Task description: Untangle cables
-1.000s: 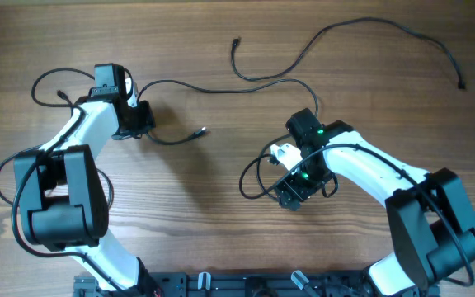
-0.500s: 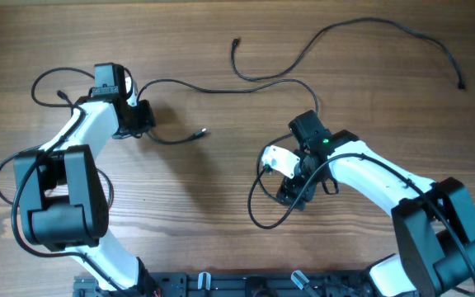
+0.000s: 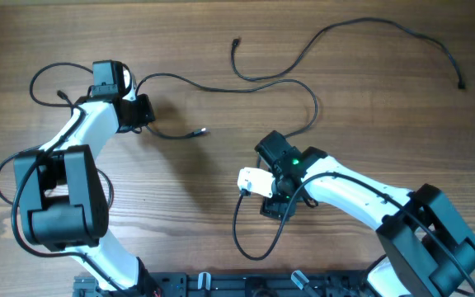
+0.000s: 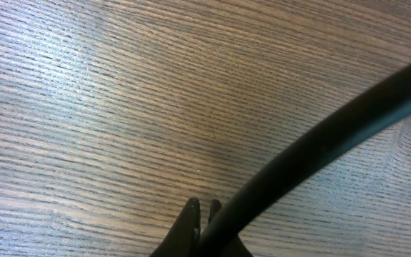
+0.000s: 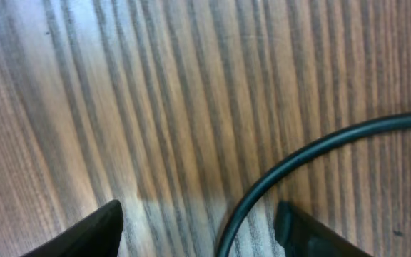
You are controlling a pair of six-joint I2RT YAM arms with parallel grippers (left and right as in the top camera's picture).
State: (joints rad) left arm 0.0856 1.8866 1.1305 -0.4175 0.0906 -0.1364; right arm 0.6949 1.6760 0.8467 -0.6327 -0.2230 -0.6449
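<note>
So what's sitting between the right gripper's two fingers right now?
A thin black cable, lying on the wooden table, curves through the gap between the right gripper's open fingers, apparently touching neither. The right wrist view shows it.

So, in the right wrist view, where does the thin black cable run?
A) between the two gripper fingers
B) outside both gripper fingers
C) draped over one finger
A: the cable curves down between the right gripper's two spread fingers, touching neither.

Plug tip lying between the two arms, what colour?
Silvery. The plug tip shows best in the overhead view.
</note>
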